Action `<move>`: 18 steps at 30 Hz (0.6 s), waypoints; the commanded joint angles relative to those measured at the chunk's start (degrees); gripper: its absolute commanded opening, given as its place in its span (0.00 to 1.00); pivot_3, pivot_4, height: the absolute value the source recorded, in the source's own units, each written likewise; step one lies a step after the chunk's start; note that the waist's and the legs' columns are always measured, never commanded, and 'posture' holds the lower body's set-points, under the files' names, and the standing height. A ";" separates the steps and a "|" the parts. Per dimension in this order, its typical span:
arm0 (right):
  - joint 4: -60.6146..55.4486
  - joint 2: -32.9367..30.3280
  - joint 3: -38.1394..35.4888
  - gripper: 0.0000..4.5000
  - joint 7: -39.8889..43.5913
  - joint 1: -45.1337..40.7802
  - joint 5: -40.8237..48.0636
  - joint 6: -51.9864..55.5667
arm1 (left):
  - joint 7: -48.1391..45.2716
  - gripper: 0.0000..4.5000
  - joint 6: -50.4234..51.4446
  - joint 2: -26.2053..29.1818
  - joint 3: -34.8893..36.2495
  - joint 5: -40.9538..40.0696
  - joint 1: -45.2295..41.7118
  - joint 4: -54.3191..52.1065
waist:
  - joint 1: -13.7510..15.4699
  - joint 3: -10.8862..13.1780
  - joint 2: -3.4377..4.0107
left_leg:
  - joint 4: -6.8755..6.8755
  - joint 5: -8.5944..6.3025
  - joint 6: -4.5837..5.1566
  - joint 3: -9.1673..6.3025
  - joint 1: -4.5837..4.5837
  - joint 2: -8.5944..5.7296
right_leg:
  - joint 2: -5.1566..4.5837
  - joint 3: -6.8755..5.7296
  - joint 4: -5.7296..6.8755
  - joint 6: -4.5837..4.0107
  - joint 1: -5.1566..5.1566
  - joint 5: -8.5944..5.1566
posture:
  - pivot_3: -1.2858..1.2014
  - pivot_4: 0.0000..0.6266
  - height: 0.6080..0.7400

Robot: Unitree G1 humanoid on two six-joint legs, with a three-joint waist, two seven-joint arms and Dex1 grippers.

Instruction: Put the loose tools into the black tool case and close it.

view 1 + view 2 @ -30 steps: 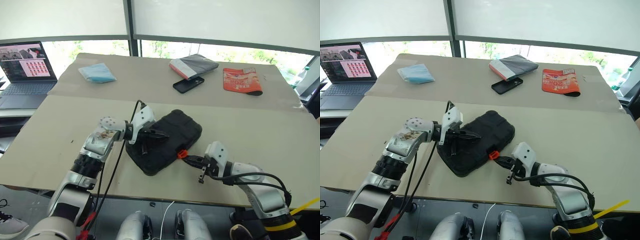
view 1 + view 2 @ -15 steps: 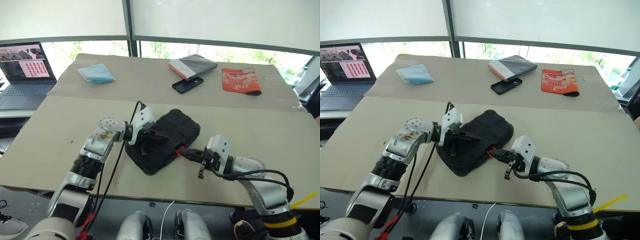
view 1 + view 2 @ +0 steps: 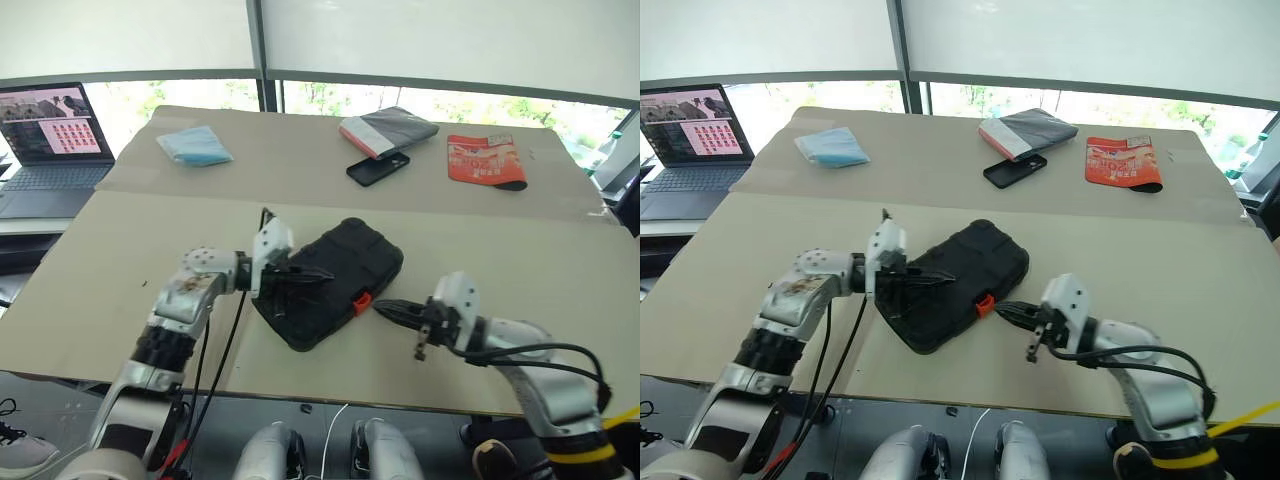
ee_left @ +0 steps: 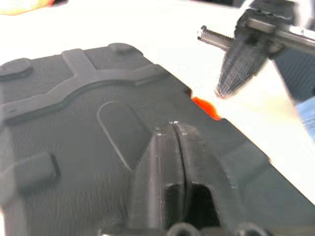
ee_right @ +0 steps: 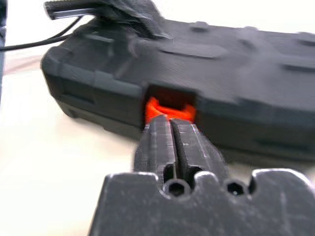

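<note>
You have the black tool case (image 3: 328, 282) lying shut on the pale table (image 3: 120, 250), set at a slant near the front edge. Its lid is textured moulded plastic with raised ribs, an oval recess and rounded corners, and the small orange latch (image 3: 363, 298) sits in a notch on the long side facing your right arm. With the lid down, you cannot see what is inside.

Your left gripper (image 3: 940, 276) hangs over the near end of the lid, its two black fingers pressed together along a thin seam, holding nothing; whether the tips touch the lid is not clear. Your right gripper (image 3: 385, 309) lies just beside the latch, pointing at it, fingers likewise together and empty, apart from the case.

Across the far half of the table you see a flat black phone (image 3: 377, 168), a grey-and-red folded bundle (image 3: 388, 131), an orange printed pouch (image 3: 485, 161) and a crumpled blue packet (image 3: 194, 146). An open laptop (image 3: 45, 140) stands off the left side.
</note>
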 commanded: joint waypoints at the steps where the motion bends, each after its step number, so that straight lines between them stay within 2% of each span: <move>1: -1.44 -2.10 -6.08 0.41 0.99 1.95 0.62 -4.58 | 0.41 0.40 -3.44 3.83 7.22 -2.81 2.83 -1.31 | 0.08 0.02 0.00 | 0.00 0.02 -0.03 -0.01 -0.03 0.01 | 0.01 -0.02 0.00 0.00 -0.03 0.00 | 0.52 0.24 1.00; 3: 0.05 -3.10 -8.51 0.56 1.83 3.13 -0.01 -6.99 | 0.89 0.57 -6.04 6.43 9.65 -1.83 5.47 -0.53 | 0.30 0.02 0.00 | -0.01 0.03 -0.06 -0.01 -0.16 0.00 | 0.01 -0.02 0.00 0.01 -0.17 0.00 | 0.52 0.24 1.00; 8: 12.39 -6.74 -14.16 0.94 9.58 7.17 -3.28 -23.79 | 3.83 0.99 -12.55 12.58 18.70 -0.61 15.30 6.43 | 0.49 0.05 0.00 | -0.01 -0.05 0.06 0.03 -0.22 -0.02 | 0.01 -0.01 -0.07 0.06 -0.26 -0.03 | 0.52 0.24 1.00; 9: 15.44 -7.47 -14.91 0.99 9.90 7.45 -4.29 -25.86 | 4.78 1.00 -14.94 12.84 20.57 -0.61 16.64 8.15 | 0.49 0.05 0.01 | -0.04 -0.05 0.07 0.03 -0.23 -0.01 | 0.01 -0.02 -0.12 0.06 -0.27 -0.03 | 0.52 0.24 1.00; 13: 22.40 -7.83 -17.82 0.99 11.56 6.64 -2.03 -29.23 | 10.96 1.00 -21.10 14.90 20.83 5.37 19.84 10.21 | 0.63 0.16 -0.03 | -0.18 -0.06 0.06 0.07 -0.24 -0.03 | -0.04 -0.02 -0.33 0.08 -0.39 0.00 | 0.52 0.24 1.00; 18: 26.39 -7.35 -17.39 0.99 12.50 6.14 -2.65 -32.89 | 12.63 1.00 -24.01 14.34 20.38 5.60 20.62 10.56 | 0.95 0.17 -0.02 | -0.50 0.00 -0.11 0.08 -0.21 -0.03 | -0.07 -0.02 -0.69 -0.14 -0.45 0.15 | 0.52 0.24 1.00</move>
